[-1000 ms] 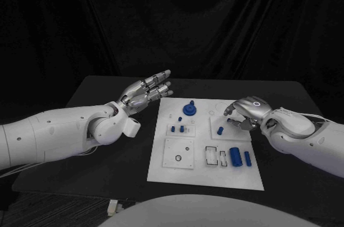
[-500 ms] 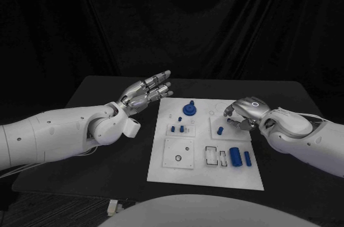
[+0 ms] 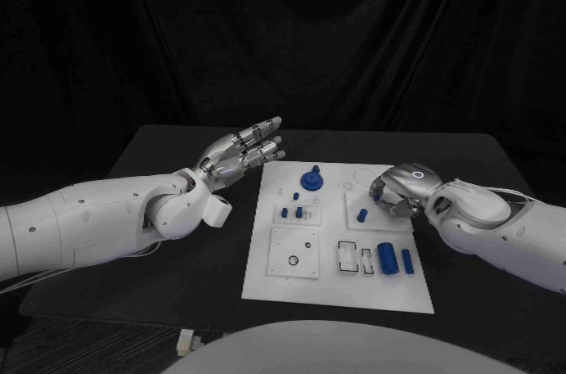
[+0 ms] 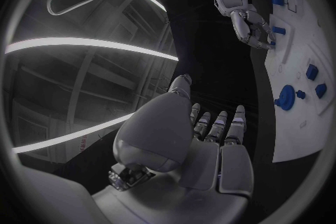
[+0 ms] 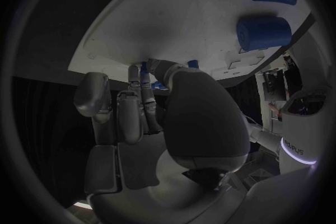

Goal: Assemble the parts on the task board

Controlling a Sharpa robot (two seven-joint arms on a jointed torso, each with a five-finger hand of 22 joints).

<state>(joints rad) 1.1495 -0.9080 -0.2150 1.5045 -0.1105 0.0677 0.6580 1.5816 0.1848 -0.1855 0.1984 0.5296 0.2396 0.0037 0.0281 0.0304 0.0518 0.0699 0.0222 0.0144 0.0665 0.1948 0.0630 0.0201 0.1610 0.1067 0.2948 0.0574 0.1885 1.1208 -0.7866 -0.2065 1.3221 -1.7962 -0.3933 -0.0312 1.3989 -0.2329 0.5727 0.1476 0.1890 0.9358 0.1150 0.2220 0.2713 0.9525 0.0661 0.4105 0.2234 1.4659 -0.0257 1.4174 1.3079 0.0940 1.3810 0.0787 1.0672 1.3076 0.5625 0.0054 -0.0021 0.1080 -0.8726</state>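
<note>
Right hand (image 3: 405,190): fingers curled over small blue peg (image 3: 363,214); grasp unconfirmed. Left hand (image 3: 242,150): spread, empty. My risk: peg tipping under fingertips.

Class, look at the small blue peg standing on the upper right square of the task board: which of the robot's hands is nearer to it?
Right. The right hand hangs just beside the small blue peg, fingers curled over that square. The left hand is raised off the task board, beyond its far left corner.
</note>
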